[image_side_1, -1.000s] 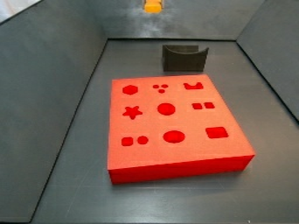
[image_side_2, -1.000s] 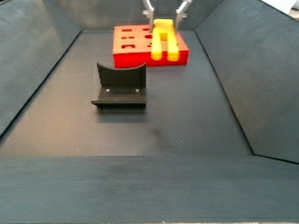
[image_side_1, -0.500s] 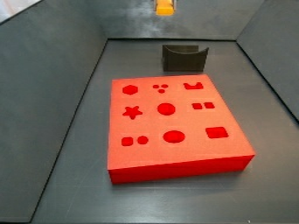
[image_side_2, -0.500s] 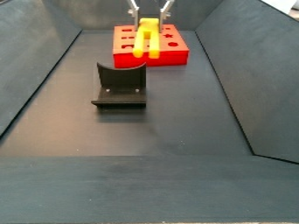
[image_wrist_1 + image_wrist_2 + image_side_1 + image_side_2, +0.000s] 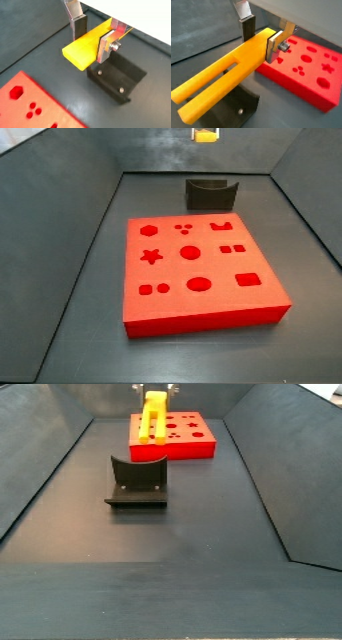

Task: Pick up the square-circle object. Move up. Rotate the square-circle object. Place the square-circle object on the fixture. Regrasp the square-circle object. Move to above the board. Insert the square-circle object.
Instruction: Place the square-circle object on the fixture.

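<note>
Peg (image 5: 228, 82) (yellow, two joined bars) hangs in the air above the fixture (image 5: 136, 482), clamped between the gripper's (image 5: 262, 41) closed fingers (image 5: 274, 46). Board (image 5: 197, 273) lies on the floor, its recesses empty; no writing shows.

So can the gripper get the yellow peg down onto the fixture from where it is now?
Probably yes. The gripper is shut on the square-circle object and hangs in the air above the fixture. In a side view the fixture's notch is bare, with nothing between it and the peg.
</note>
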Controlling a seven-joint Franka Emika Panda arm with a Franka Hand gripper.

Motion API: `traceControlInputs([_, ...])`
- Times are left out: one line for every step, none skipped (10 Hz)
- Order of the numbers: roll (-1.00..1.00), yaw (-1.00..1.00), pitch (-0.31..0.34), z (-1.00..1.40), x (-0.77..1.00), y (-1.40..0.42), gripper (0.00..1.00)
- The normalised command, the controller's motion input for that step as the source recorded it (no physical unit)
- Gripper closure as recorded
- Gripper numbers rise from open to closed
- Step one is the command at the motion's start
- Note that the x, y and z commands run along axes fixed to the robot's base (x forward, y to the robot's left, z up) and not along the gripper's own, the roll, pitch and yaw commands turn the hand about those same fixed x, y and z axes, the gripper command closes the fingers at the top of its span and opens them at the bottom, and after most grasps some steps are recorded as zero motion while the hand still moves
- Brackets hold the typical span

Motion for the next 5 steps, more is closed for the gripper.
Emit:
traceControlInputs([-1.00, 0.02, 0.112, 0.01, 0.52, 0.00, 1.00])
traceControlInputs([-1.00, 0.01, 0.120, 0.00, 0.44, 0.01, 1.00])
traceControlInputs([-1.00, 0.00, 0.126, -0.01, 0.39, 0.02, 1.00])
traceControlInputs([-1.00, -0.02, 0.143, -0.01, 0.26, 0.03, 1.00])
traceControlInputs([-1.00, -0.03, 0.154, -0.01, 0.19, 0.04, 1.00])
